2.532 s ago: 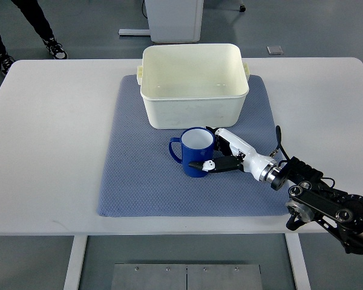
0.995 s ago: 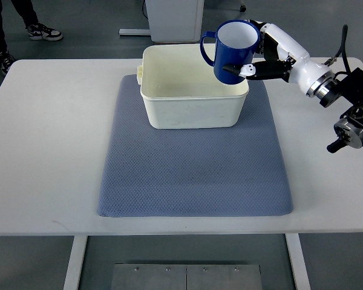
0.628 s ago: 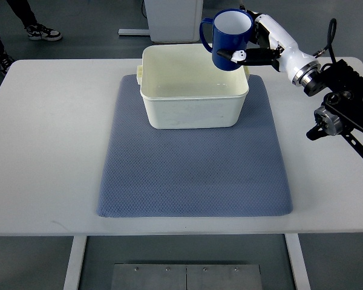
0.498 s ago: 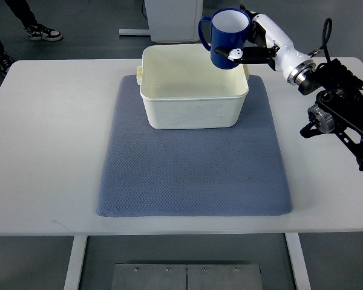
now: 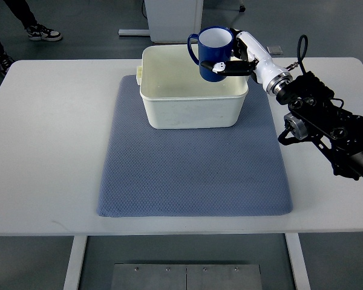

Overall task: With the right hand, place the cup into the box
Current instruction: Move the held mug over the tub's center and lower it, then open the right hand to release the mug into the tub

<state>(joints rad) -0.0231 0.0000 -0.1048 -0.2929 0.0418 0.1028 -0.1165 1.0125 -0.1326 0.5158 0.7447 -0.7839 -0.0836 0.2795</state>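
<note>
The right hand [image 5: 233, 60] is clamped on the blue cup [image 5: 213, 53], upright above the white box [image 5: 193, 109] — lifted and carried over. Left to do — lowering it in and letting go.

White desk [image 5: 54, 139], blue-grey textured mat [image 5: 187, 175] centred on it. Grey floor [image 5: 91, 24] behind, white cabinet base [image 5: 172, 18] at top, small floor plate [image 5: 275, 50] (right of it). Person's shoes [image 5: 39, 31] top-left.
</note>
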